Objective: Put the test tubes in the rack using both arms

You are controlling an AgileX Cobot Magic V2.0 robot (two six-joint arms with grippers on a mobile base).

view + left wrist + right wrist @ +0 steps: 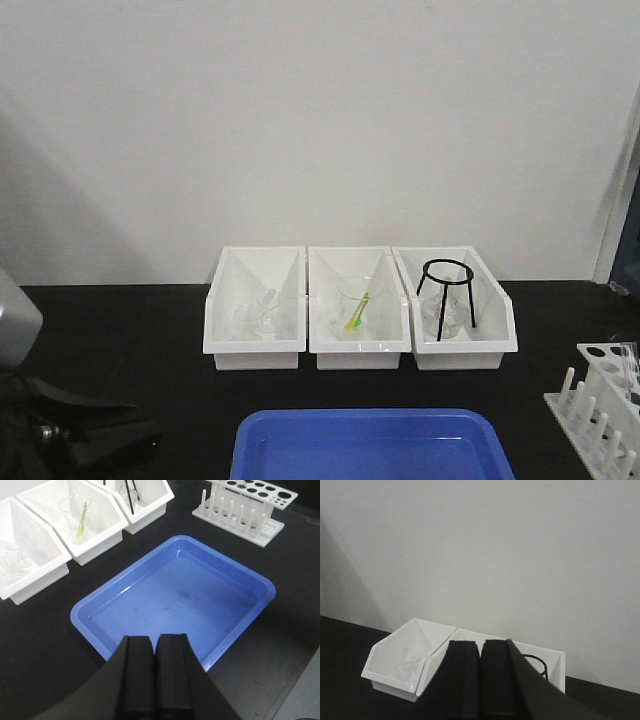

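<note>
The white rack (608, 405) stands at the table's right front, and appears far right in the left wrist view (245, 505). A faint clear test tube (628, 366) seems to stand in one of its holes. Clear glassware (407, 661) with a tube-like neck lies in the left bin; I cannot tell whether it is a test tube. My left gripper (155, 639) is shut and empty, hovering left of the blue tray. My right gripper (481, 644) is shut and empty, held high and facing the bins.
Three white open-fronted bins (360, 345) line the back: the middle one holds a beaker with a green-yellow stick (358, 312), the right one a black tripod ring (447, 290). A blue tray (372, 450) lies at the front centre. My left arm (70, 430) shows bottom left.
</note>
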